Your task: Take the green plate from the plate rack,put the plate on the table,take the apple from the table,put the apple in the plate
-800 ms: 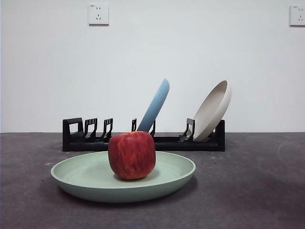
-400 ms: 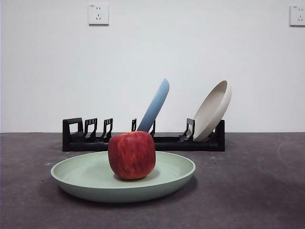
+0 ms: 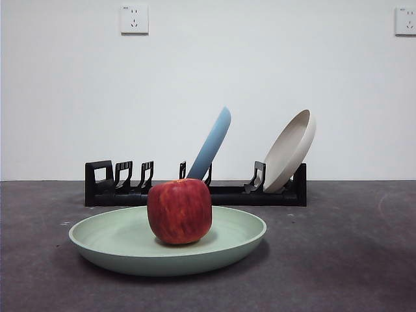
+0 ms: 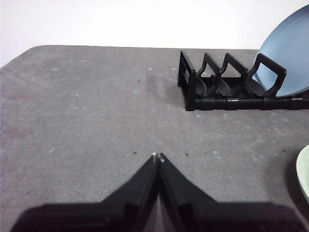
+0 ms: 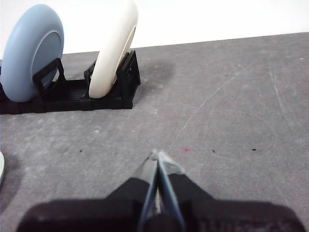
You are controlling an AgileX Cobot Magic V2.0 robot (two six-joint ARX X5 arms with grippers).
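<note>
Sitting flat on the worktop (image 3: 351, 260), the green plate (image 3: 117, 244) is pale matte mint, round, shallow, raised rim, rim level, opening facing up. Apple (image 3: 180, 211) rests upright at its middle, red with yellowish streaks, stem hollow upward, much narrower than the plate, bare plate floor on both sides. Rack (image 3: 227, 194) stands behind the plate, apart from it, long axis running left to right; its left slots hold nothing, blue plate (image 3: 213, 143) leans in the middle, beige plate (image 3: 291, 151) leans at the right end. Open worktop left, right and in front of the green plate. Left tool (image 4: 158, 157) pinched together, holding nothing, over bare worktop left of the rack. Right tool (image 5: 157, 155) likewise pinched, holding nothing, over bare worktop right of the rack.
</note>
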